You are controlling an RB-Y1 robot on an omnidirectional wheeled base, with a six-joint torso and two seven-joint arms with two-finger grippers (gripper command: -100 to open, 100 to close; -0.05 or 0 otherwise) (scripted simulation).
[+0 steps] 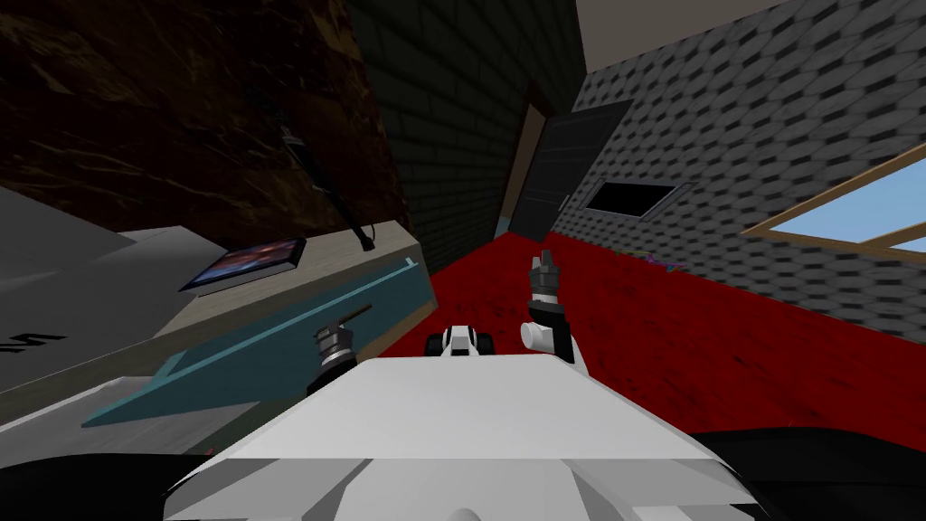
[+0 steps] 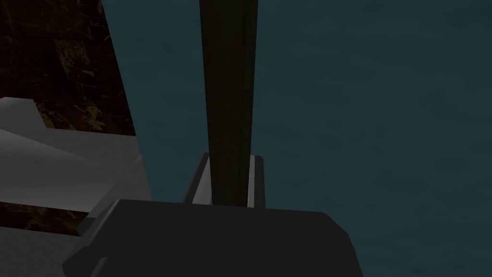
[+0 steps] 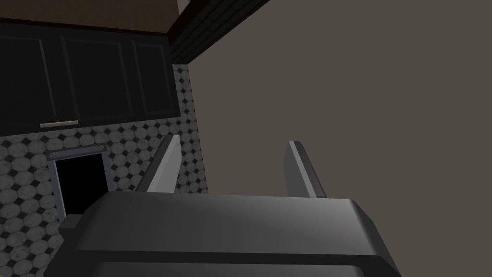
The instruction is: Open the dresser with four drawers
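The dark handle point(image 2: 229, 86) is being clamped between the fingers of the left claw point(image 2: 231, 159). The teal front point(image 2: 365, 120) of the dresser point(image 1: 325, 267) is lying flat just behind it; this grip is being made plain by the left wrist view. Beyond that claw, a flat framed picture point(image 1: 246, 262) and a thin black stand point(image 1: 348, 213) are being shown on the dresser's pale top in the head view, well apart from the handle. The right claw point(image 1: 545, 264) is being held raised over the red floor point(image 1: 723, 335), fingers standing apart. Beyond it, a dark door point(image 1: 565, 167) is being framed by dark and grey brick walls.
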